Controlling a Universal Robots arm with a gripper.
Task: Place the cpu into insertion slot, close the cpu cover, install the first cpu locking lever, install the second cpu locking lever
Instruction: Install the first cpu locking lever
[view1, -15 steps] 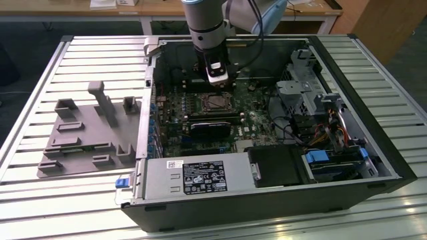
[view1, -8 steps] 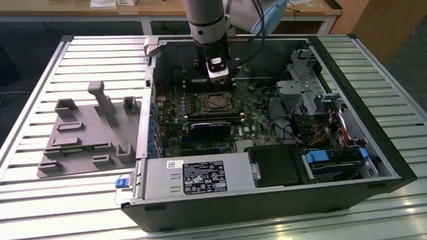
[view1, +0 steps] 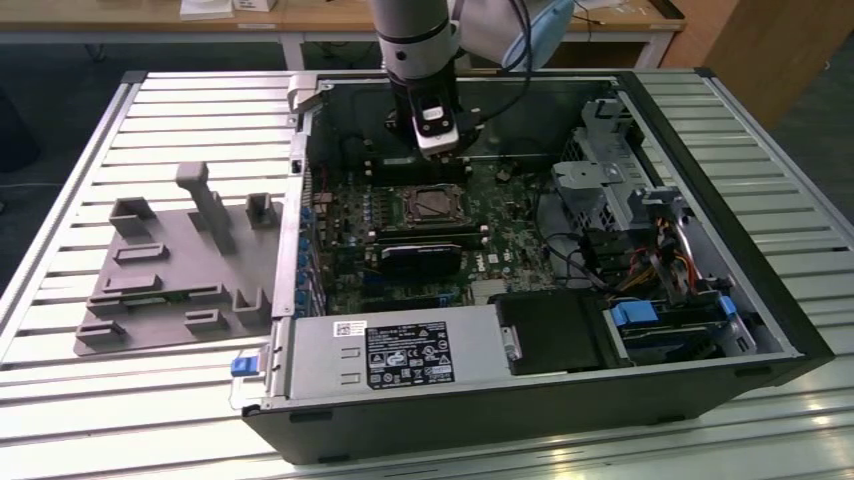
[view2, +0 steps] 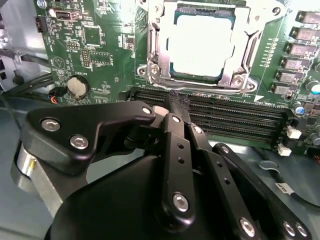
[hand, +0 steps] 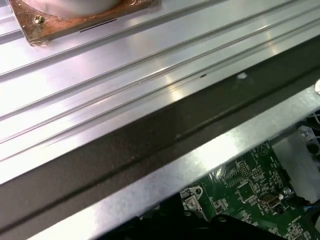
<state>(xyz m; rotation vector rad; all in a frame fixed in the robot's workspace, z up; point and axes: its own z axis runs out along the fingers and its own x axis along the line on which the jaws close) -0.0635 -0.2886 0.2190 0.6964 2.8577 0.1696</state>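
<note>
The cpu (view2: 200, 45) lies flat in its socket on the green motherboard, dull silvery top up. The cpu cover (view2: 156, 50), a thin silvery frame, lies down around it. In the exterior view the socket (view1: 430, 203) sits in the middle of the open computer case. My gripper (view1: 445, 155) hangs just behind the socket, above the board's far part. In the second wrist view its black fingers (view2: 174, 125) come together at the tip, with my gripper (view2: 178, 102) shut on nothing, over the memory slots beside the socket. I cannot make out the locking levers.
Long black memory slots (view2: 220, 112) run beside the socket, and a coin battery (view2: 77, 86) sits nearby. A black card (view1: 420, 262), power supply (view1: 387, 355) and drive cage (view1: 641, 230) crowd the case. A grey fixture tray (view1: 174, 270) lies on the slatted table (hand: 100, 75).
</note>
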